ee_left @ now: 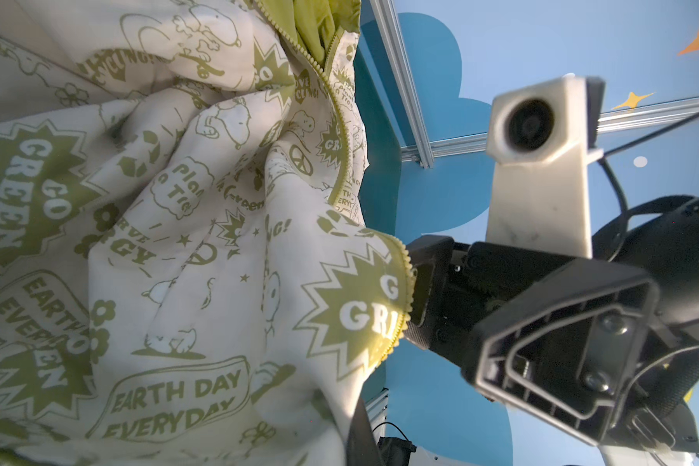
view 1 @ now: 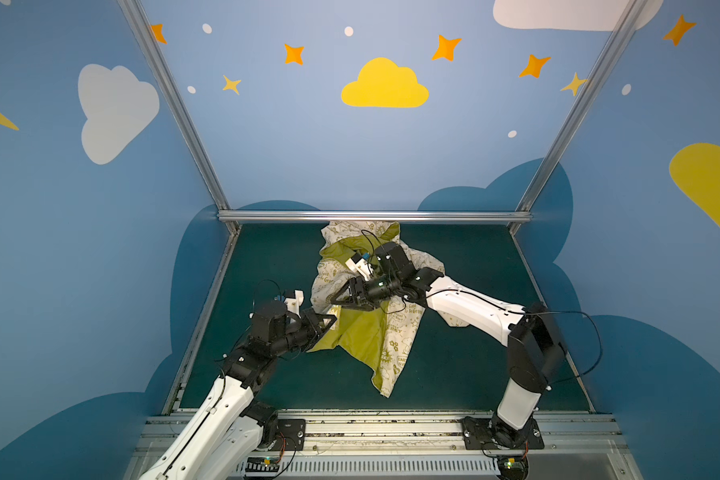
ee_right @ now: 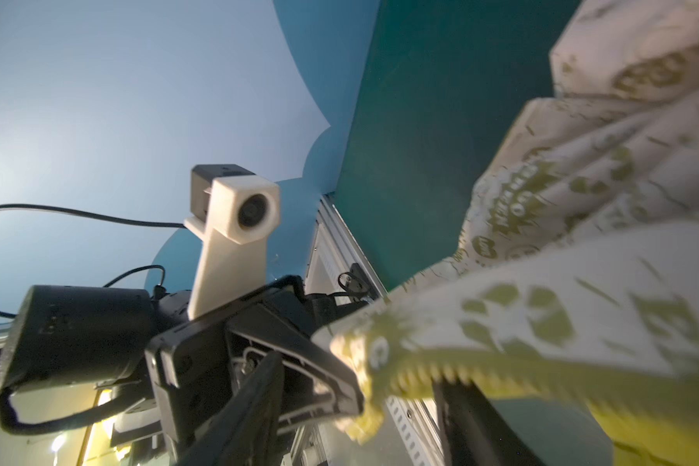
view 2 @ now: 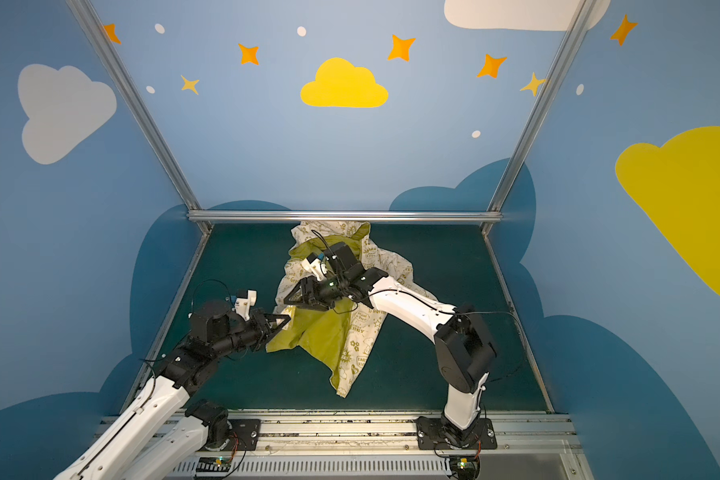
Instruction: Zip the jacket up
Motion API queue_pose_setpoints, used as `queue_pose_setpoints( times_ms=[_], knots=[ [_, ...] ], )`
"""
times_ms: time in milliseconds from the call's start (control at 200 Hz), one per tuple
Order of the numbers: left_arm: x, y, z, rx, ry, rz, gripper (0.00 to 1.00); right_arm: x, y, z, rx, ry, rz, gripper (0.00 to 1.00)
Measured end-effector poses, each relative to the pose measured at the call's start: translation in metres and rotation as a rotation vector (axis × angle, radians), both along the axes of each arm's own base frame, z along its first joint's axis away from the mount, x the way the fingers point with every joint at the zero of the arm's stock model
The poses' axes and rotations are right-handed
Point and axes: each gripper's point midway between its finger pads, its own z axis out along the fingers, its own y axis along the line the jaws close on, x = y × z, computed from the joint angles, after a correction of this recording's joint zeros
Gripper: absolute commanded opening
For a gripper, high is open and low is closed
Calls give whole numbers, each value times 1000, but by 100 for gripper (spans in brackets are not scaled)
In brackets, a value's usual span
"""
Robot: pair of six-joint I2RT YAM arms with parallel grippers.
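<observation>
Jacket (view 1: 362, 336) lies crumpled and open on the green surface (view 1: 454, 365), near the middle toward the back rail, yellow-green lining up. No part of the zipper (ee_left: 340, 133) looks joined; its toothed edges run apart, so I'd call zipping not started.

Left hand (view 1: 332, 321) is fully closed, pinching the jacket's near-left edge. The right wrist view shows it clamped on the end of a toothed zipper edge (ee_right: 420, 375).

Right hand (view 1: 334, 300) hovers just above and beside the left one. Its fingers (ee_right: 255, 399) are spread apart with the zipper edge running between them, and I see nothing clamped. In the left wrist view it sits right at the toothed edge (ee_left: 404, 290).

Can't find the slider or pull tab in any view.

Left to do, my read:
- Lay the front flat.
- Bring both bottom zipper ends together and seat one in the slider.
- Hold the hem and run the slider up to the collar.
</observation>
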Motion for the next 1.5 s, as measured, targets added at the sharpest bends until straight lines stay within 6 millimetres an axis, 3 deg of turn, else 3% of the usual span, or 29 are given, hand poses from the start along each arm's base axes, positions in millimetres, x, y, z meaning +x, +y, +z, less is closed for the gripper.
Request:
queue_pose_setpoints(
  times_ms=[190, 305, 541, 731, 1001, 1236, 1496],
  knots=[
    [6, 2, 1, 41, -9, 6, 4, -7, -68, -22, -155, 32, -234, 62],
    [11, 5, -2, 66, -11, 16, 4, -23, -105, -48, -287, 36, -326, 61],
    [17, 5, -9, 95, 4, 13, 4, -81, -140, -114, -679, 33, -266, 61],
    [11, 10, -11, 87, -11, 25, 4, -115, -145, -144, -858, 57, -164, 63],
    [4, 18, -17, 83, -10, 46, 4, -138, -125, -164, -940, 64, -57, 62],
    [1, 26, -22, 79, -6, 72, 4, -143, -124, -174, -962, 86, -40, 47],
    [0, 28, -24, 78, 6, 78, 4, -149, -129, -184, -970, 115, -22, 51]
  ],
)
